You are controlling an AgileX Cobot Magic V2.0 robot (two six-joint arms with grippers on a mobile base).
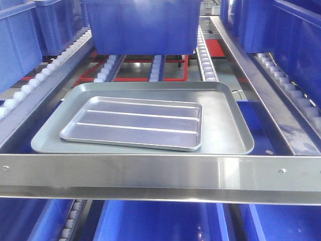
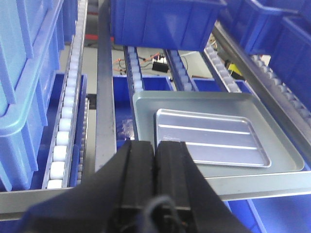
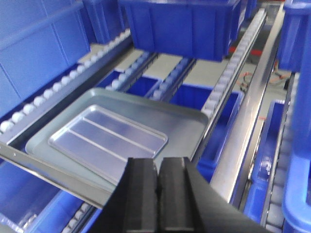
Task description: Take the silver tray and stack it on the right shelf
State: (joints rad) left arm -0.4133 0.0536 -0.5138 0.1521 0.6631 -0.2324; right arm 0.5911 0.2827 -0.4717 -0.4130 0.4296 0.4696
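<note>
Front view, silver tray (image 1: 134,123): lies flat inside the larger grey tray (image 1: 228,131), set toward that tray's left and near side, its two long ridges running across.
Front view, edges: a wide strip of grey floor shows on the silver tray's right, narrower ones behind it and on its left; only a thin strip shows on its near side.
Front view, shelf (image 1: 160,173): the broad steel front bar with small screws runs just in front of the grey tray's near rim.
Front view, surroundings: a blue bin (image 1: 143,25) sits behind the grey tray on the white rollers (image 1: 206,60), with open red and grey frame between them; more blue bins stand on both sides and below the bar.

Left wrist view, left gripper (image 2: 154,160): black fingers pressed together, pinching nothing, above the front bar and off the grey tray's left near corner.
Left wrist view, silver tray (image 2: 209,138): inside the grey tray (image 2: 146,104), apart from the gripper.
Left wrist view, room: a steel rail and a roller track (image 2: 65,121) run left of the grey tray; a light blue bin stands further left.

Right wrist view, right gripper (image 3: 158,177): fingers pressed together, holding nothing, near the grey tray's near right corner.
Right wrist view, silver tray (image 3: 107,136): in the grey tray (image 3: 182,124), toward its left.
Right wrist view, room: a roller rail runs along the grey tray's right edge, with blue bins beneath and beyond it.
</note>
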